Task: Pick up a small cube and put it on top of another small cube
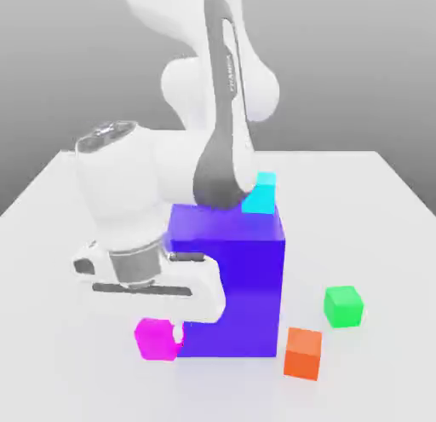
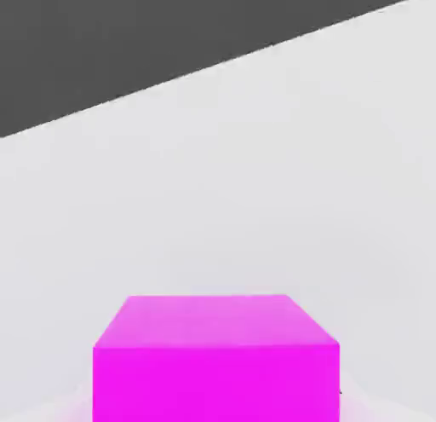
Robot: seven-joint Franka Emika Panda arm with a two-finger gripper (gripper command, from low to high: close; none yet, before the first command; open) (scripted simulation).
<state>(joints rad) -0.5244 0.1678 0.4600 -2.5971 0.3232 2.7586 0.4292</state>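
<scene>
The small magenta cube (image 1: 155,338) is held above the white table at the front, in front of the lower corner of the big blue-violet block on the exterior view's left. My gripper (image 1: 160,331) reaches down at a slant over it and is shut on it, with one white fingertip (image 1: 177,333) showing between cube and block. The hand view has the magenta cube (image 2: 217,361) very close, its top face level. The small green cube (image 1: 343,306) stands alone on the table on the exterior view's right, well apart from the gripper.
A tall blue-violet block (image 1: 230,284) stands right beside the gripper. A small cyan cube (image 1: 260,193) sits on its top back corner. A small orange cube (image 1: 303,353) lies in front of the green one. The white table (image 1: 383,241) extends beyond them.
</scene>
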